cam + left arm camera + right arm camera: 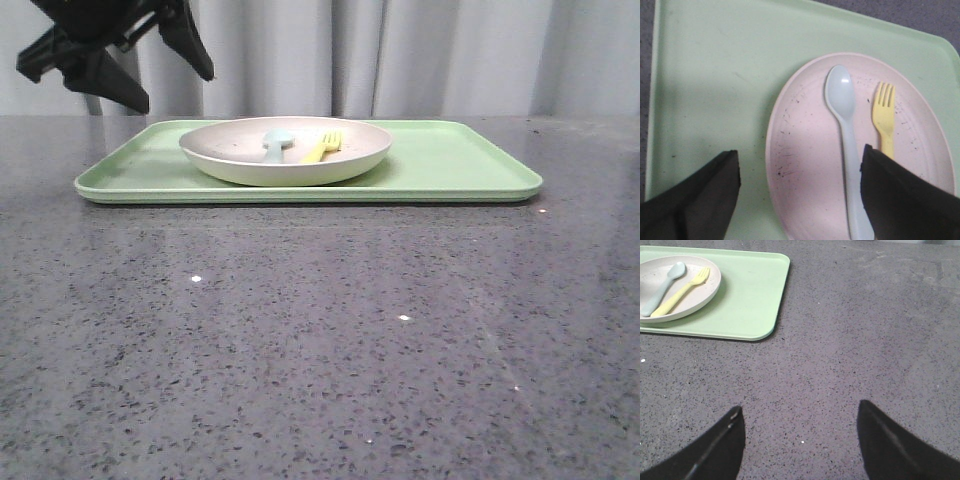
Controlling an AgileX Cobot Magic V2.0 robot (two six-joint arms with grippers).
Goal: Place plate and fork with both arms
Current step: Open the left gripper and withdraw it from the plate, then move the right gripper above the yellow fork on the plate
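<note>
Three views share one arrangement: a light-green tray (460, 165) lies flat on the grey speckled table (320, 340), and the off-white plate (285, 150) sits on it, toward the tray's left half as the front camera sees it. Inside the plate lie a pale blue spoon (277, 143) and the yellow fork (324, 146), side by side and close but not touching, the fork on the right. From the front only their upper ends show over the plate's rim; the left wrist view looks straight down and shows the spoon (846, 135) at nearly full length, the fork (884, 115) with its four short tines, and dark specks across the plate's inside (805, 165). That view also shows the left gripper (800, 190) above the plate, jaws spread wide and holding nothing; one dark finger (695, 200) hangs over the bare tray (715, 75), the other covers the fork's handle end. In the front view this gripper (170, 80) hangs high at the upper left, clear of the tray. The right gripper (800, 440) appears only in its own wrist view, jaws wide apart and empty over bare table (865, 340), with the tray (755, 295), plate (700, 290), fork (682, 290) and spoon (662, 285) well apart from it.
</note>
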